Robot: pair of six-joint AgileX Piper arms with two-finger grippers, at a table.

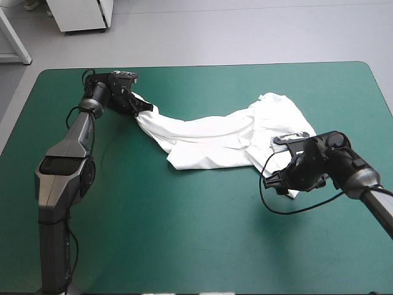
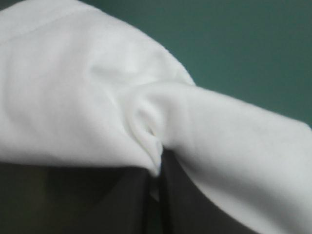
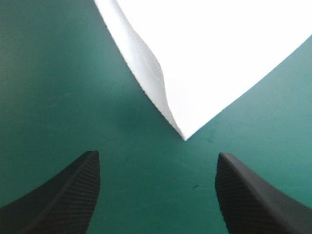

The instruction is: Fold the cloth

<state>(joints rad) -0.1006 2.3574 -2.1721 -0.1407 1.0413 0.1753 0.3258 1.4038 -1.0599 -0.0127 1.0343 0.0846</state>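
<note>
The white T-shirt (image 1: 209, 138) lies stretched in a crumpled band from the far left toward the right of the table. My left gripper (image 1: 142, 109) holds its left end just above the cover. In the left wrist view the black fingers of that gripper (image 2: 156, 170) are all but shut, with a fold of T-shirt (image 2: 73, 97) pinched between them. My right gripper (image 1: 279, 181) hovers over the shirt's near right corner. In the right wrist view the gripper (image 3: 157, 158) stands open, and a pointed corner of the T-shirt (image 3: 219, 58) lies flat just ahead of its fingers, not touching them.
The teal-green cover (image 1: 184, 233) spreads wide between the T-shirt and the table's front edge. The table's far edge (image 1: 202, 65) runs a short way beyond the left gripper.
</note>
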